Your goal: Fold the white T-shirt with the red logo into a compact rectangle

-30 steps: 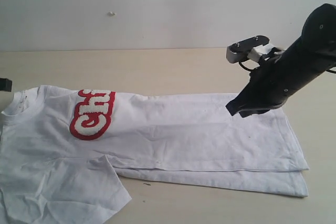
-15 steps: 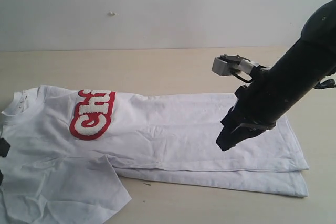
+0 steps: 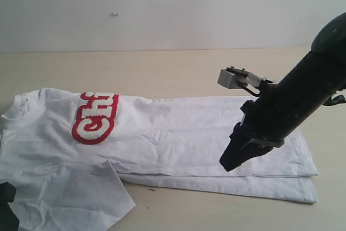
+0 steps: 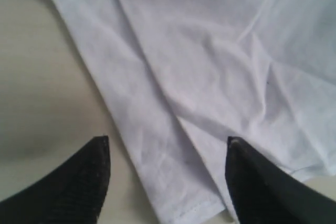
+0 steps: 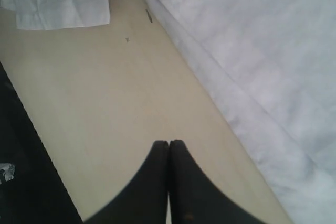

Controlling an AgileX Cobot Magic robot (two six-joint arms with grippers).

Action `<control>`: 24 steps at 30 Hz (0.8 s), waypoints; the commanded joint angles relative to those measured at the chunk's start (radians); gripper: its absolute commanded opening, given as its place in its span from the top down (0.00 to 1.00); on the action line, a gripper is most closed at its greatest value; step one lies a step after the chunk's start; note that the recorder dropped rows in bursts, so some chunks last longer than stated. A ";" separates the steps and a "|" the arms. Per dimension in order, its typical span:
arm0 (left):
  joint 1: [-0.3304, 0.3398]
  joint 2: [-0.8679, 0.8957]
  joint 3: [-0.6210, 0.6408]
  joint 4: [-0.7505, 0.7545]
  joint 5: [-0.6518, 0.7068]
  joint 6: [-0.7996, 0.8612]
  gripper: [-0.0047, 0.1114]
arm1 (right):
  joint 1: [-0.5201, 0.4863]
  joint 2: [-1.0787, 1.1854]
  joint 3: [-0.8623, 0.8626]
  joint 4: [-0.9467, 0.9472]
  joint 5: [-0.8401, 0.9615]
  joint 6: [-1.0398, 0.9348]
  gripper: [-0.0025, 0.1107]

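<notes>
Beige table, white T-shirt — half-folded, red logo

white T-shirt, white-lettered red logo, beige table, black right end effector

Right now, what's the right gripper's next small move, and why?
Probably open the right gripper and shift it onto the shirt's near edge. It is shut on nothing, above bare table beside that edge, so it can't pinch cloth as it is. The left gripper is open over a hem of the shirt.
</notes>
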 commanded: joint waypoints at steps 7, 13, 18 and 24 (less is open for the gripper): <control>-0.004 -0.001 0.040 -0.068 -0.069 -0.003 0.42 | 0.001 -0.010 0.003 0.037 0.009 -0.036 0.98; -0.004 0.051 0.040 -0.128 -0.048 0.046 0.42 | 0.001 -0.010 0.003 0.041 0.007 -0.042 0.98; -0.004 0.079 0.040 -0.127 -0.050 0.058 0.43 | 0.001 -0.010 0.003 0.044 0.003 -0.045 0.98; -0.004 0.096 0.040 -0.243 -0.008 0.163 0.47 | 0.001 -0.010 0.003 0.044 -0.009 -0.045 0.98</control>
